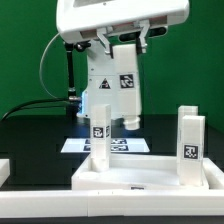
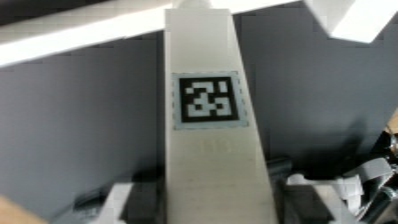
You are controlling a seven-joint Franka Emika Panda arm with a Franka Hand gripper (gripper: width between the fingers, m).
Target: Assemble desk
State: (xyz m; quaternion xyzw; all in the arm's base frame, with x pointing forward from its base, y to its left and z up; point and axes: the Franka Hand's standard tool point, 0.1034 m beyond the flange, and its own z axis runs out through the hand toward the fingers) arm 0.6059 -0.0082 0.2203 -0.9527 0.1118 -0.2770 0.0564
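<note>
In the exterior view the desk top (image 1: 140, 183) lies flat at the front, rim up. Three white legs stand upright on it, one (image 1: 100, 135) toward the exterior view's left and two (image 1: 189, 142) at the right, one just behind the other; the left and front right legs each show a marker tag. My gripper (image 1: 125, 42) hangs above and behind the top, shut on the upper end of a fourth leg (image 1: 127, 92), which points down, clear of the table. In the wrist view this leg (image 2: 208, 120) runs away from the gripper (image 2: 214, 200), tag facing the camera, with a dark finger (image 2: 146, 198) pressed against each side.
The marker board (image 1: 72, 144) lies on the dark table behind the desk top. A white block (image 1: 3, 170) sits at the exterior view's left edge. The arm's white base (image 1: 100, 85) and cables stand behind the held leg. White edges (image 2: 71, 38) show beyond the leg in the wrist view.
</note>
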